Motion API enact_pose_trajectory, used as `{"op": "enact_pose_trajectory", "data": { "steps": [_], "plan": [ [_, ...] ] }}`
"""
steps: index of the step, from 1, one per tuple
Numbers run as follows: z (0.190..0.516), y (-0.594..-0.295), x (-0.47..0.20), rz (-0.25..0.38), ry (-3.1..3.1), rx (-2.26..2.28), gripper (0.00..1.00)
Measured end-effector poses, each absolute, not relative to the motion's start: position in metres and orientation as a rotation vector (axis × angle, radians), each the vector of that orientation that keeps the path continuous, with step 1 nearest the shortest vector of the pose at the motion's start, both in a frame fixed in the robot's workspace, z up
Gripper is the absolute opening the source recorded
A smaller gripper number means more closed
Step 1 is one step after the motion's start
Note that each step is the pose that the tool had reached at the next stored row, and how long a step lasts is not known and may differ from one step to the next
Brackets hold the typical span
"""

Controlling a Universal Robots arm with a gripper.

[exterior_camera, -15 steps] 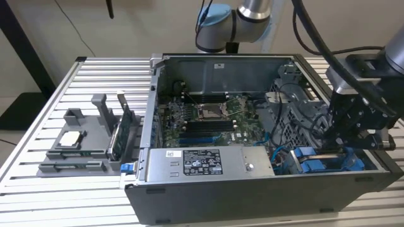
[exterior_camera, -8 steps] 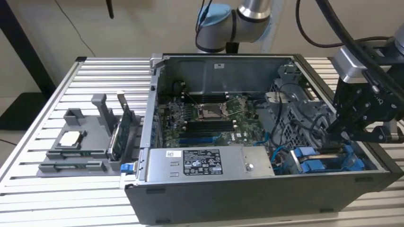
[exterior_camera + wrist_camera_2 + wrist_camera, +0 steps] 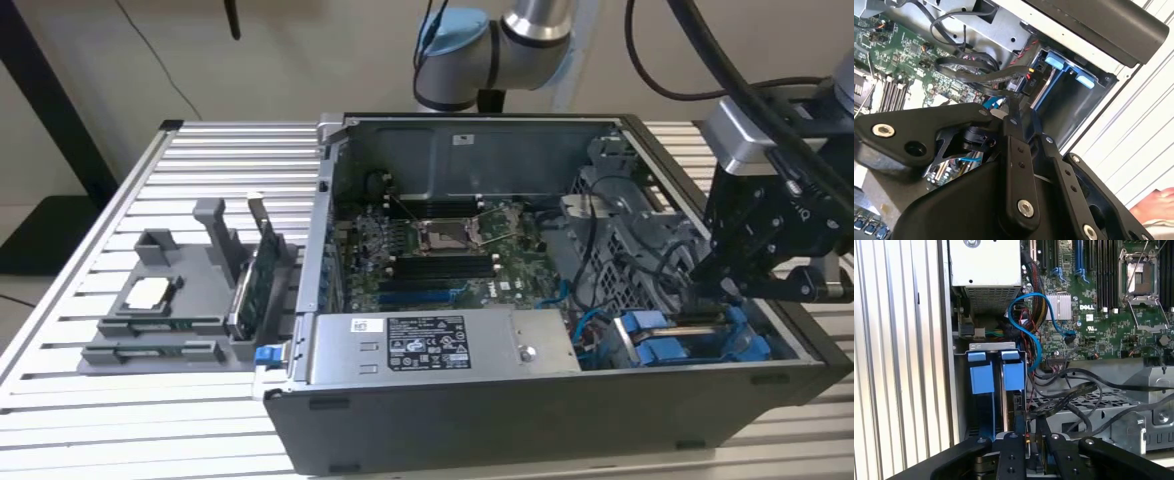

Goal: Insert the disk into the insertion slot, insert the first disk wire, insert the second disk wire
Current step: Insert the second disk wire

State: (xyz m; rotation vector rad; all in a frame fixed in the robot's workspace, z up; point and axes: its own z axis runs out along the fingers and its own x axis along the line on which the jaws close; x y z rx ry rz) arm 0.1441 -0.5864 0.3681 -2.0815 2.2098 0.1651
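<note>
Nearest in both wrist views is the black linked-finger tool (image 3: 1021, 117). Its two fingers (image 3: 1012, 452) stand close together with only a narrow gap, and their tips sit at the rear edge of the drive, where a black flat cable (image 3: 976, 75) ends in a dark plug. They seem to be pinching that plug, though whether the pads truly bear on it I cannot tell.

Just beyond the tips, the flat silver hard drive in its bright blue plastic carrier (image 3: 1013, 376) already sits down inside the narrow grey perforated-metal bay (image 3: 961, 395) at the case corner nearest the exterior view's right. Its blue tabs (image 3: 1054, 61) stand at the bay mouth beside a second blue carrier (image 3: 981, 377).

By my judgement the drive is stiff, fairly heavy and sensitive to knocks, best held by the carrier's edges. The cable is soft and springy, so the grip belongs on its hard plug, square to the socket, since the small connector could bend or crack if pushed in askew.

Further in lie a looping blue data cable (image 3: 1026, 320), the green motherboard (image 3: 1104, 300) and the large silver box with a sticker (image 3: 434, 345). The open black computer case (image 3: 534, 420) rests on a ribbed aluminium worktop (image 3: 200, 160).
</note>
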Motion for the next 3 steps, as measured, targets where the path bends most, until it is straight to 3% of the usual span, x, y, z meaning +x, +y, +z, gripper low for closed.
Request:
{"op": "enact_pose_trajectory", "data": {
  "steps": [3],
  "plan": [
    [0.3681, -0.5864, 0.1441, 0.164, 2.21, -2.082, 0.24]
  ]
}}
